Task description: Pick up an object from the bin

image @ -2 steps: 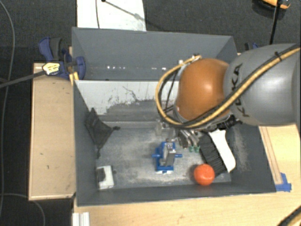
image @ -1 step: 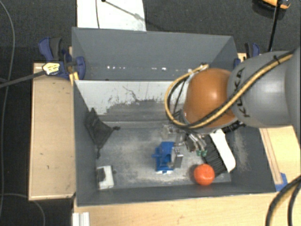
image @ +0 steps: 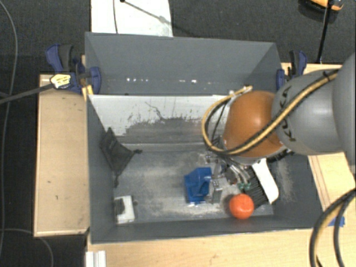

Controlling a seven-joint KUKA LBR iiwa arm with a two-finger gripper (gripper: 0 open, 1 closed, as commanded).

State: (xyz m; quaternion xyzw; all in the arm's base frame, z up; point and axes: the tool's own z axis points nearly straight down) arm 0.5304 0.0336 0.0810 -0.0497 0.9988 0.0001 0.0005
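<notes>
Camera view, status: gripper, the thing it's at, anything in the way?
Gripper low, right of bin centre, against blue block. Orange ball and white-handled brush crowd close by. Grasp not confirmed.

One marking is legible: black lettering (image: 285,108) printed on the grey arm link (image: 314,118), up and to the right of the gripper (image: 216,187). It is partly crossed by a cable (image: 272,128) and is read as "KUKA".

bin (image: 161,191): scuffed matt metal | orange ball (image: 241,206): smooth, matt | brush handle (image: 266,183): glossy white plastic
</notes>
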